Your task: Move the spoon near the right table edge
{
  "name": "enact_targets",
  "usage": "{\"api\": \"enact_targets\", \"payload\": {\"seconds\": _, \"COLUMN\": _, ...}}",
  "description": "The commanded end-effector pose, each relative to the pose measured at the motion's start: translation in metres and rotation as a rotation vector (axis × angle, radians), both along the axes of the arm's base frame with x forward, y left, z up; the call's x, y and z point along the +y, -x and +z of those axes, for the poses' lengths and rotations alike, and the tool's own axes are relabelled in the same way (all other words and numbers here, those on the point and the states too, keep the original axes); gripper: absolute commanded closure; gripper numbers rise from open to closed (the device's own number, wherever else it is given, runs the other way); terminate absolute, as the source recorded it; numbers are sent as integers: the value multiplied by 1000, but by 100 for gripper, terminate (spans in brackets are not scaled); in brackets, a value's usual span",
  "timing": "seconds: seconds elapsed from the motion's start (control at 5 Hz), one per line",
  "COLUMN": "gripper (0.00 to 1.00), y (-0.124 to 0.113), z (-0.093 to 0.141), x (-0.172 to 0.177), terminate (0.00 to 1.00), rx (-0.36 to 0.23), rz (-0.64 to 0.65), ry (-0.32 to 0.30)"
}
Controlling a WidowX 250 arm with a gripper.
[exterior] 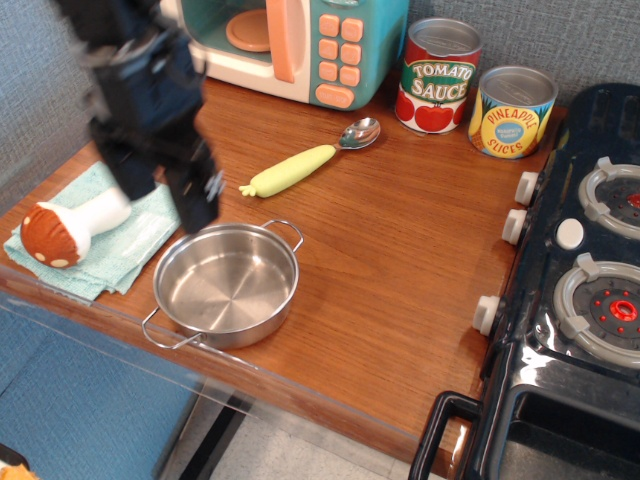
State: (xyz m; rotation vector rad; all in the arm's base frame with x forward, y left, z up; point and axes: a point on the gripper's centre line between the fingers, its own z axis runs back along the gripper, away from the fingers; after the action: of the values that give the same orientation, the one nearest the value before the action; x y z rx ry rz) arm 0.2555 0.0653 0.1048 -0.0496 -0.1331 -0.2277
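On the reddish-brown tabletop, the spoon lies untouched between the toy microwave and the steel pan, well apart from the right table edge, while the blurred gripper hangs above the pan's left rim, its jaw state unclear.

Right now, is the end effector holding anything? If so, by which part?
Nothing held. The end effector is blurred, above the pan; the spoon lies untouched on the table, apart from it.

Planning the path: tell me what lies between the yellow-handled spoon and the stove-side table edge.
Only bare wood tabletop between the yellow-handled metal spoon and the stove-side table edge, per the single view.
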Motion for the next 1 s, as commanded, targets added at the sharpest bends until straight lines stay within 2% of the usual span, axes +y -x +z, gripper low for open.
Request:
{"api": "enact_targets", "payload": {"seconds": 0.0, "gripper": 0, "y": -87, "z": -4, "x": 9, "terminate": 0, "rx": -50, "rz": -29, "ry": -27}}
{"api": "enact_targets", "payload": {"seconds": 0.2, "gripper": 0, "y": -118, "z": -32, "x": 13, "terminate": 0, "rx": -33, "rz": -81, "ry": -22}}
{"api": "enact_targets", "payload": {"seconds": 0.4, "gripper": 0, "y": -138, "z": -58, "x": 12, "terminate": 0, "rx": -4, "rz": -101, "ry": -28}}
{"api": "enact_targets", "payload": {"seconds": 0.6, "gripper": 0, "y": -149, "z": -76, "x": 6, "terminate": 0, "rx": 23, "rz": -131, "ry": -25}}
{"api": "enact_targets", "payload": {"seconds": 0.8, "gripper": 0, "y": -150, "z": -81, "x": 2, "terminate": 0, "rx": 26, "rz": -145, "ry": -30}}
